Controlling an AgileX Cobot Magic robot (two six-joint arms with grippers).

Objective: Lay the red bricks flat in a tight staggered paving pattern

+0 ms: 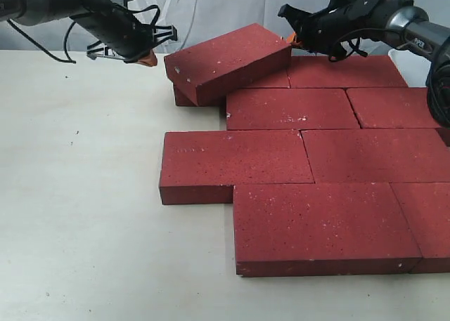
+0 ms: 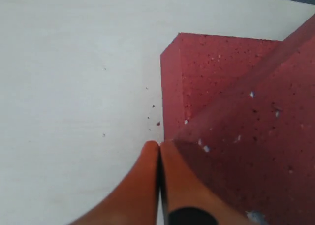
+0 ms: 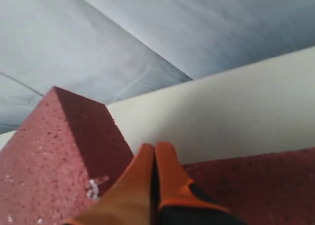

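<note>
Several dark-red bricks lie flat in staggered rows on the pale table. One tilted brick rests askew on top of a flat brick at the back left; the same tilted brick leans over the flat one in the left wrist view. My left gripper is shut with nothing in it, just left of the tilted brick's low end. My right gripper is shut and empty, at the raised right end of that brick. Orange fingertips are pressed together.
Bare pale table stretches to the left and front of the bricks. A white cloth backdrop hangs behind the table. The paved rows run off the right edge of the exterior view.
</note>
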